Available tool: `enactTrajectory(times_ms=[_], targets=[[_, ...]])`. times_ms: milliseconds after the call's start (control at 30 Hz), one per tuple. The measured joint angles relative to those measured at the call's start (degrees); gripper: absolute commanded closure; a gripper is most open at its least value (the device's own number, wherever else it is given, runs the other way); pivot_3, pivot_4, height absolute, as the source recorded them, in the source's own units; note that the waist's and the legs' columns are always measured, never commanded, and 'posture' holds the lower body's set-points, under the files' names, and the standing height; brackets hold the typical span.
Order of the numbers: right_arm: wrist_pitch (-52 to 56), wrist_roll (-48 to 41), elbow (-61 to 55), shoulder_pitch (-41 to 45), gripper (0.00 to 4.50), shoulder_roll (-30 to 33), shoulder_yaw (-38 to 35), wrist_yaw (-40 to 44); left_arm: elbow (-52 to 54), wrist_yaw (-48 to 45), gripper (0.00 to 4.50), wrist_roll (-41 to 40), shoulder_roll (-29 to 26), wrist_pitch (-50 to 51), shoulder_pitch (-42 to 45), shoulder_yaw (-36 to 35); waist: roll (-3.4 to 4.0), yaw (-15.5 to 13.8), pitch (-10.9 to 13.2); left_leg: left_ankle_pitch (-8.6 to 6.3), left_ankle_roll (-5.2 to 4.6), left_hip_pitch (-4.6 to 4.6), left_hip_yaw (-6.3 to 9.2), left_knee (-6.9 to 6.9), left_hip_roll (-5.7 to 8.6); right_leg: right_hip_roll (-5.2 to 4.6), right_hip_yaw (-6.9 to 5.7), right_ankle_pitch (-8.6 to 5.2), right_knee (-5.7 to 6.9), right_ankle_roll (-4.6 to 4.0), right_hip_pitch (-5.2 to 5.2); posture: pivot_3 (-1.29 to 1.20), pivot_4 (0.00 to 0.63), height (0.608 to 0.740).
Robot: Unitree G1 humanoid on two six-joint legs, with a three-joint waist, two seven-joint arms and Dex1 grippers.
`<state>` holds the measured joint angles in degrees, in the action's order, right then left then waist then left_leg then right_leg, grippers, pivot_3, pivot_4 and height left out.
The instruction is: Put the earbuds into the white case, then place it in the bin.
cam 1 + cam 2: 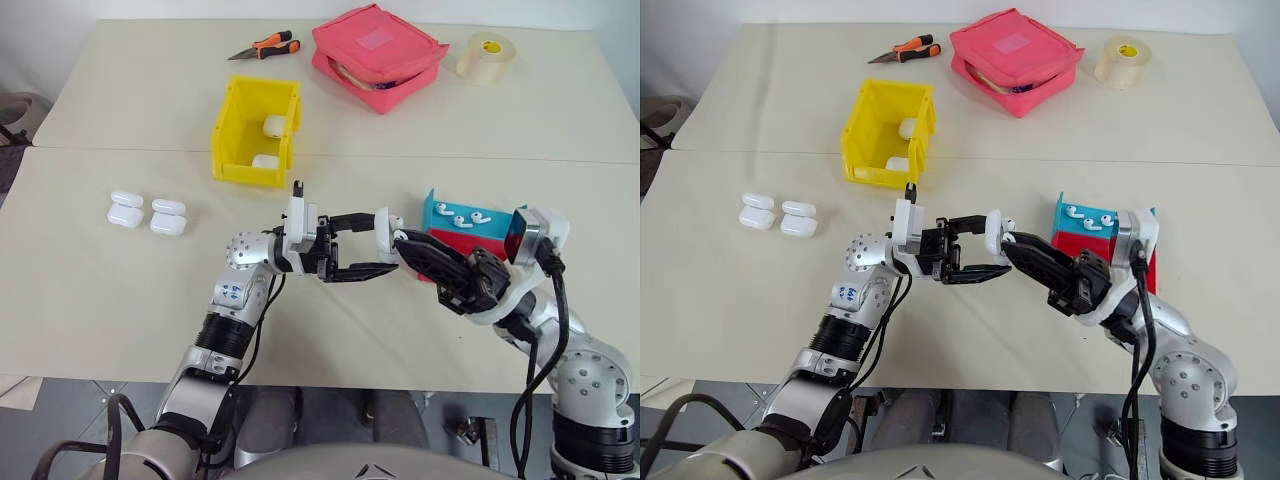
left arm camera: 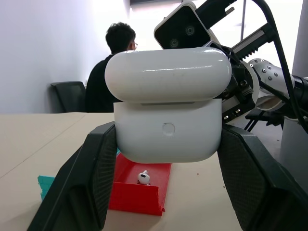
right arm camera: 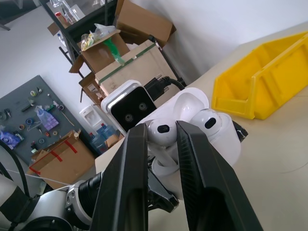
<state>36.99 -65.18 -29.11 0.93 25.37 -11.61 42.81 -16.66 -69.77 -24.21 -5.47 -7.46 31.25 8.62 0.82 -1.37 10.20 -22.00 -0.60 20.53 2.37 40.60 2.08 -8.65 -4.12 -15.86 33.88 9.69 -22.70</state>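
Two cases already sit in the bin [image 1: 238, 135] beyond both tools, while the left tool [image 1: 352, 245] clamps the open white case [image 2: 168, 113] and the right tool [image 3: 161, 137] pinches an earbud [image 3: 161, 131] at its mouth.

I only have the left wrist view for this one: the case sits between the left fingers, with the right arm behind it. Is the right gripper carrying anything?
Observer: Yes. The right wrist view shows the right gripper pinching an earbud right at the open white case.
Operator: Is anything in the bin yet?
Observer: Two cases lie in the yellow bin.
Operator: I see one earbud in the red tray. Are there others on the table?
Observer: Three more earbuds lie in the blue tray beside it.
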Motion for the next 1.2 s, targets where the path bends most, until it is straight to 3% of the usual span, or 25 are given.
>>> enactTrajectory(times_ms=[300,333,600,733,833,1000,1133,1200], targets=[[-1.4,2.3,0.2,0.0,4.03,3.5,1.0,2.0,-0.3,-0.4,1.74,0.6,0.0,0.1,-0.1,0.4,0.00,0.0,0.0,0.00,0.00,0.00,0.00,0.00,0.00,0.00,0.00,0.00,-0.01,0.00,0.00,0.00,0.150,0.740],[-1.1,2.2,0.3,0.4,3.31,4.1,0.9,2.0,-0.3,-0.4,1.74,0.7,0.0,0.1,-0.1,0.4,0.00,0.0,0.0,0.00,0.00,0.00,0.00,0.00,0.00,0.00,0.00,0.00,-0.01,0.00,0.00,0.00,0.150,0.740],[-1.0,4.1,1.0,0.9,0.82,6.8,0.1,2.7,-0.2,0.2,1.74,0.5,0.3,0.5,0.0,-1.0,0.00,-0.2,0.0,0.00,0.00,0.00,0.01,0.00,0.01,-0.01,0.00,0.00,-0.02,0.00,0.03,0.00,0.150,0.740],[-1.5,6.6,3.0,-1.6,0.82,9.8,-2.3,4.5,0.3,0.3,1.74,0.2,-1.0,1.3,0.0,-0.9,0.00,-0.1,0.0,-0.01,-0.01,0.00,-0.01,-0.04,0.00,0.00,0.00,0.00,-0.03,0.00,0.03,0.00,0.150,0.740],[-2.1,7.7,4.2,-3.2,1.38,11.8,-4.8,6.1,0.3,0.7,1.74,1.9,-5.1,1.5,0.0,-1.0,0.00,0.1,0.0,-0.01,-0.01,-0.05,-0.05,-0.06,-0.01,0.00,0.02,0.00,-0.02,0.00,0.03,0.00,0.150,0.740],[-4.7,11.6,4.6,-2.5,3.01,13.7,-5.9,8.4,-1.6,1.6,1.74,12.9,-13.6,-3.3,2.7,2.1,0.00,0.0,0.0,-0.01,-0.01,-0.08,-0.09,-0.09,0.01,0.02,0.05,0.00,-0.02,0.00,0.04,0.00,0.150,0.740],[-5.7,16.7,4.4,0.9,4.40,15.4,-2.6,8.7,-2.1,3.1,1.74,17.2,-15.0,-3.2,4.4,3.7,-0.01,-0.2,0.0,-0.01,-0.02,-0.07,-0.05,-0.09,0.01,0.01,0.03,0.00,-0.05,0.00,0.05,0.00,0.150,0.740],[-5.3,19.3,3.8,3.5,4.46,16.5,0.6,8.0,-1.6,3.4,1.74,18.5,-14.8,-1.8,5.1,5.4,-0.01,-0.1,0.0,-0.01,-0.02,-0.06,-0.04,-0.09,0.01,0.00,0.03,0.00,-0.05,0.00,0.05,0.00,0.150,0.740]])
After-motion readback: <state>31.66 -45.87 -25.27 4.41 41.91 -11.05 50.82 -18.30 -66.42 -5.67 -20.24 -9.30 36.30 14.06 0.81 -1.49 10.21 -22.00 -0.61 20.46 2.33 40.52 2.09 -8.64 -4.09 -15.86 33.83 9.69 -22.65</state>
